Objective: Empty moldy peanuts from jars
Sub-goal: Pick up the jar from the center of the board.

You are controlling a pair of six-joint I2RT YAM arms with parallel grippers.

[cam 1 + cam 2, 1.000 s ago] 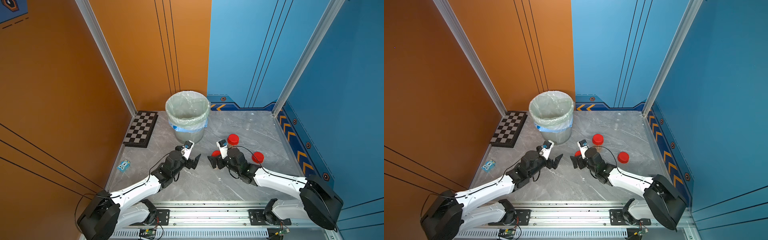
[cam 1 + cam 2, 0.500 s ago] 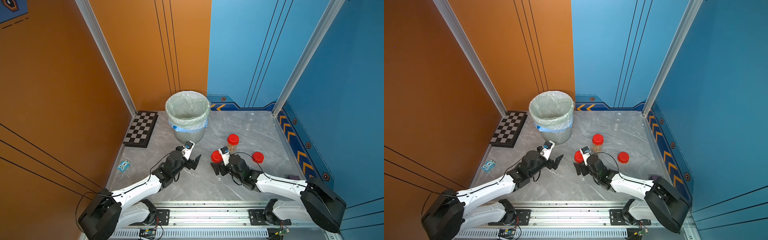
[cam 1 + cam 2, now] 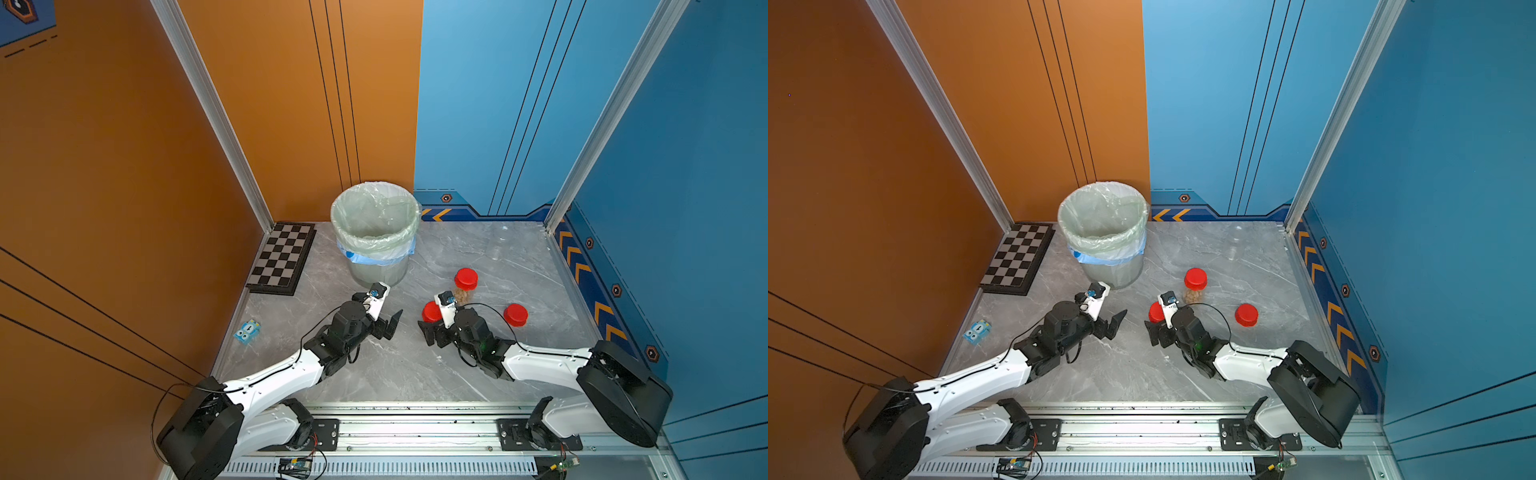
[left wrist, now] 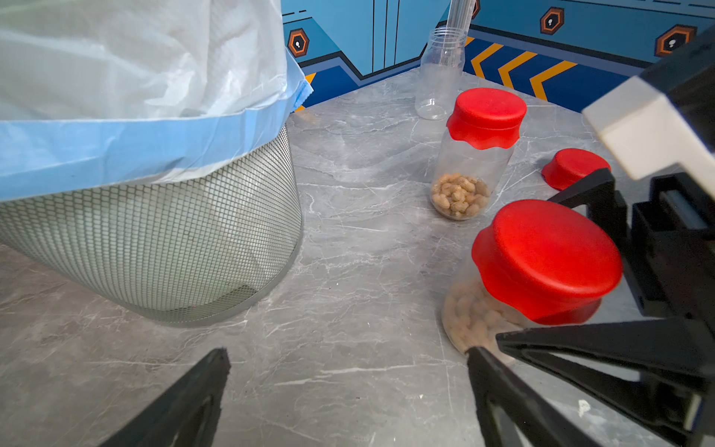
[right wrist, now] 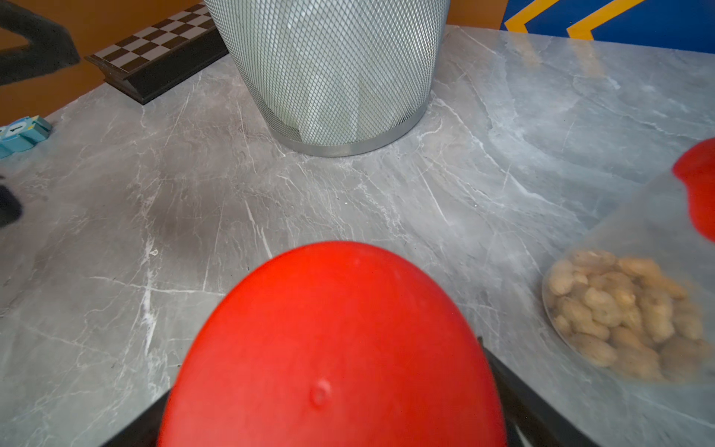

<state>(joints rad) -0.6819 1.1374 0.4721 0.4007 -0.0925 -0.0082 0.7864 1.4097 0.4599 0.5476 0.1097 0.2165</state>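
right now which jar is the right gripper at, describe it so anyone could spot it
Find the bag-lined mesh bin at the back. Right of it stand red-lidded jars: pick the leftmost jar, with the right gripper around it; the farther jar and the loose lid on the right are free.

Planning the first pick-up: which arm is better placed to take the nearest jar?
Right. The right gripper has its jaws either side of that jar; the left gripper hangs open over the table, apart from it.

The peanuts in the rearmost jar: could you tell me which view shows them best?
The left wrist view: the peanuts lie sharp and unobstructed inside the jar. The right wrist view shows them close but blurred; both top views show only a tiny tan patch.
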